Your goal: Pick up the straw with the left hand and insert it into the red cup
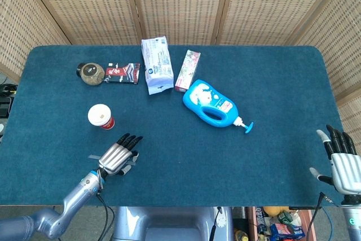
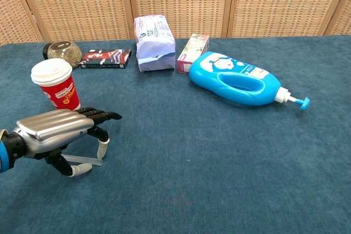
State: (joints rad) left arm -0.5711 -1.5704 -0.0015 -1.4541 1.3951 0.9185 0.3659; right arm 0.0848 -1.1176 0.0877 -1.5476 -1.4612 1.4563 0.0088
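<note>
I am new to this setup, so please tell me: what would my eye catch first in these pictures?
Probably the big blue pump bottle lying on its side mid-table. Next, the metallic left hand hovering low over the clear straw at the near left edge, with the white-lidded red cup standing just behind it. The right hand waits open off the table's right corner.

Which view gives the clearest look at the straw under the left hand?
The chest view: the straw shows as a pale strip lying flat on the table beneath the left hand, its end poking out by the fingers. In the head view, only short grey ends show beside the hand.
</note>
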